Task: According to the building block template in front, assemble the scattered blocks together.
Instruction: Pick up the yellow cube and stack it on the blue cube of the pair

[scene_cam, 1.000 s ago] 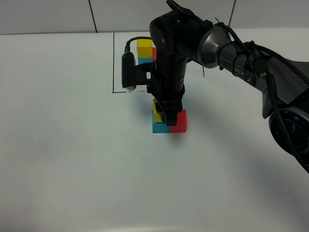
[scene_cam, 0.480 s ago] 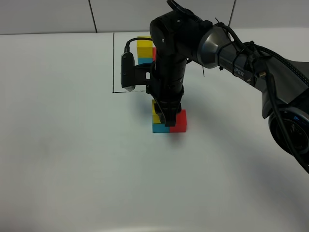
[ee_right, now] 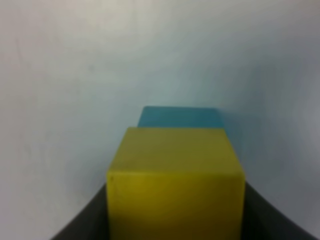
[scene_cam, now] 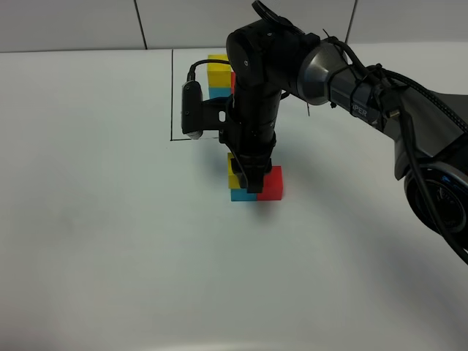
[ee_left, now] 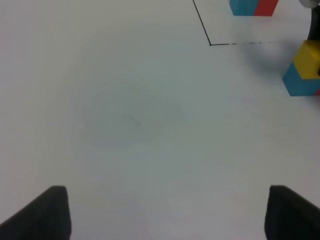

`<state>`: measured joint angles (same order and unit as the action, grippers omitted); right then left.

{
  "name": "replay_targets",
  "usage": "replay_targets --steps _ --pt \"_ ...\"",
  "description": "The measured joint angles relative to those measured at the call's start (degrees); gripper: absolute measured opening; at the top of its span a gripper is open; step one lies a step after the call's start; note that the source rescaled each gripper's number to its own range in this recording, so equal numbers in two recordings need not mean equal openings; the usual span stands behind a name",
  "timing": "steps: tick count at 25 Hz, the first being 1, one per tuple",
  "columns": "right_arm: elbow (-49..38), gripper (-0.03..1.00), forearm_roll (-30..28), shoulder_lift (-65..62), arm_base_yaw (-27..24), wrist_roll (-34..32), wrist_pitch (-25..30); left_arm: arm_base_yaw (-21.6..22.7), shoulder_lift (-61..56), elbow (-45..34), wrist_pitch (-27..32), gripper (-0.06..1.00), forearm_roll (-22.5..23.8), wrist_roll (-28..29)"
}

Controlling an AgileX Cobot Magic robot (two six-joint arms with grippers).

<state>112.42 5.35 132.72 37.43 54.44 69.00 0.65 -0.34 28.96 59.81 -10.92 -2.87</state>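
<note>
The building block template [scene_cam: 219, 77] stands at the back inside a thin black outline, yellow on cyan with red beside it; its base [ee_left: 252, 6] shows in the left wrist view. In front of it, my right gripper [scene_cam: 245, 178] is shut on the yellow cube [scene_cam: 234, 174] [ee_right: 175, 180], holding it on top of the cyan cube [scene_cam: 240, 195] [ee_right: 180, 117]. I cannot tell whether the two touch. The red cube [scene_cam: 273, 183] sits against the cyan cube's right side. My left gripper [ee_left: 172, 215] hangs open over bare table, well away from the cubes [ee_left: 302, 70].
The black outline's left line [scene_cam: 172, 95] and its front corner [ee_left: 210, 44] mark the template area. The right arm [scene_cam: 351, 80] stretches in from the right and covers part of the template. The white table [scene_cam: 110, 241] extends left and forward.
The right gripper with the yellow cube has shifted slightly left and lower over the cyan cube. The red cube and the template have not moved.
</note>
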Motion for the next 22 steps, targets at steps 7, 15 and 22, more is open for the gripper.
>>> replay_targets --steps 7,15,22 --pt "0.0 0.02 0.0 0.0 0.0 -0.2 -0.4 0.0 0.0 0.0 0.0 0.96 0.0 0.0" --pt "0.0 0.02 -0.4 0.0 0.0 -0.5 -0.4 0.0 0.0 0.0 0.0 0.96 0.0 0.0" --pt "0.0 0.02 -0.4 0.0 0.0 -0.5 -0.4 0.0 0.0 0.0 0.0 0.96 0.0 0.0"
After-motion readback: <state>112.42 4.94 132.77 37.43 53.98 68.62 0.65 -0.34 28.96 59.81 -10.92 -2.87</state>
